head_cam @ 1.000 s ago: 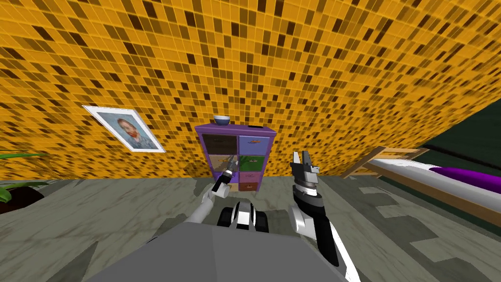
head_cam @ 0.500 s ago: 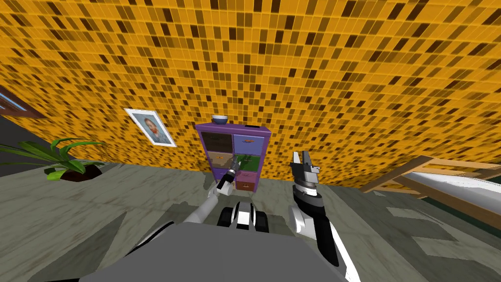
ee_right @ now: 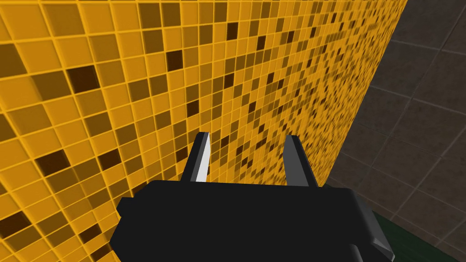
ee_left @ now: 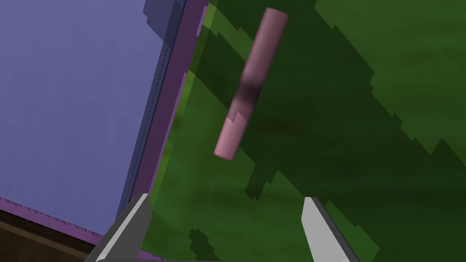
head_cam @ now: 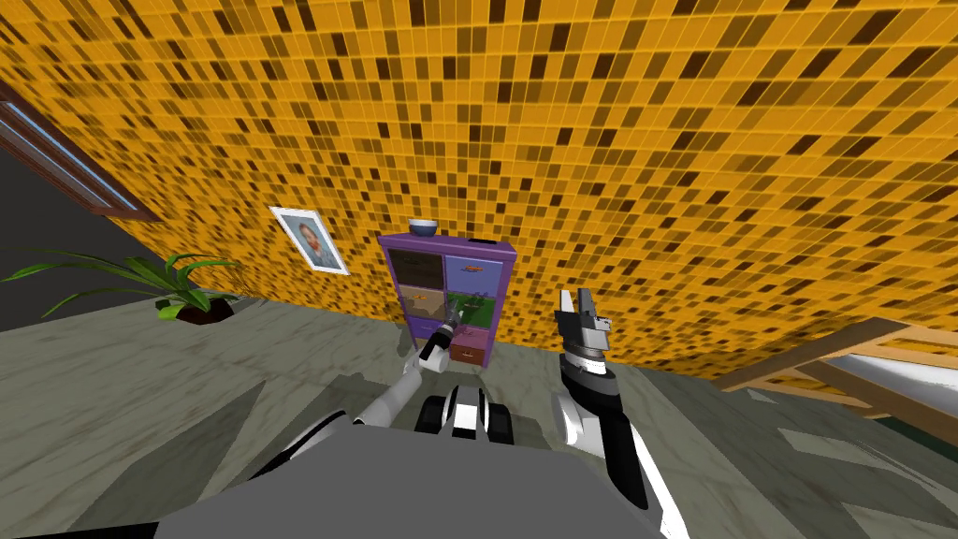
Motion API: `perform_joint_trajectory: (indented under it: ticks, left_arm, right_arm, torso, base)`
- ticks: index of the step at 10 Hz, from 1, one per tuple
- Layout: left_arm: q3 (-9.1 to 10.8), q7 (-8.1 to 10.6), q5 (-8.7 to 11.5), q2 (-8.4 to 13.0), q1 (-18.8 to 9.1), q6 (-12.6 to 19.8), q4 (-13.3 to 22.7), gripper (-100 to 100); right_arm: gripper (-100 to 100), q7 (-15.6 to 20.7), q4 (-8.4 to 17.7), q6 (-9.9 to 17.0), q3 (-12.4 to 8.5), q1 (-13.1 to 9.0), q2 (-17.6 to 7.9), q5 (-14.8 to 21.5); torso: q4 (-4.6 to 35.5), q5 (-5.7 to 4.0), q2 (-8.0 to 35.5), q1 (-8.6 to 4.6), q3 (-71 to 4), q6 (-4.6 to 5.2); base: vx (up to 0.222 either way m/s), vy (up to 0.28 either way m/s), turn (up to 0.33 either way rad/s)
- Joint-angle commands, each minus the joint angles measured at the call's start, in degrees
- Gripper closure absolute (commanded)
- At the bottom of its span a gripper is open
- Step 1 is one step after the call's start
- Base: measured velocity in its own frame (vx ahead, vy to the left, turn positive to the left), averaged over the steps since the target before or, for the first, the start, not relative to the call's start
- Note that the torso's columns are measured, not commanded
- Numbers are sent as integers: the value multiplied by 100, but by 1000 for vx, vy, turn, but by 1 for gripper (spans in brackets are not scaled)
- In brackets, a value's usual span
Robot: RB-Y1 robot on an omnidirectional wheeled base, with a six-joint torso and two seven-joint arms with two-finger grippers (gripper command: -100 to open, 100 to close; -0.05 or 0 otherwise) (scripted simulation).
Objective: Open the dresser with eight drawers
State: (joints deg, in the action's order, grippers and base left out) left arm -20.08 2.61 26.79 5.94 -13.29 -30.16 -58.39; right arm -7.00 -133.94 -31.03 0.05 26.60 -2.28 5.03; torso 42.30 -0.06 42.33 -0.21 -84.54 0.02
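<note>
The left gripper has moved to the green drawer of the purple dresser. Its open, empty jaws seemingly line up with the pink handle. The right gripper is open too.

1. There's the wall: small orange-yellow tiles, with brown and dark squares scattered through.
2. Now the dresser: a purple frame, every drawer front a different colour.
3. Up close, a blue-violet drawer sits beside a mottled green drawer.
4. The handle is pale pink with a dark shadow band.
5. On the left gripper, light grey fingers.
6. The floor is grey-green and marbled.
7. The plant has bright green leaves.
</note>
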Motion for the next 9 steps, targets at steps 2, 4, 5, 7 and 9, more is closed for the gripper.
perform_joint_trajectory:
  ticks: [2,4,5,7,9]
  left_arm:
    - [-56,-7,58,-79,-124,-29,205,-100]
    - [-18,-22,70,-92,-224,46,220,-100]
    - [-12,-27,71,-94,-238,71,220,100]
    - [-378,-234,73,-200,28,148,-102,100]
    - [-738,-442,74,-305,293,228,-423,100]
  right_arm:
    - [0,0,0,0,0,0,0,0]
    - [0,0,0,0,-1,1,-1,0]
    - [0,0,0,0,-1,1,-2,0]
    - [0,0,0,0,-2,0,-2,0]
    - [0,0,0,0,-2,1,-2,0]
  torso:
    - [-1,4,-5,15,-3,-1]
    - [-6,14,-25,46,-15,-2]
    - [-5,12,-13,40,-9,-3]
    - [-40,17,-20,33,-9,2]
    - [-32,14,-38,51,-23,-22]
  base:
    - [-10,-109,67]
    - [44,-34,15]
    - [5,-4,-1]
    - [16,33,266]
    - [14,45,284]
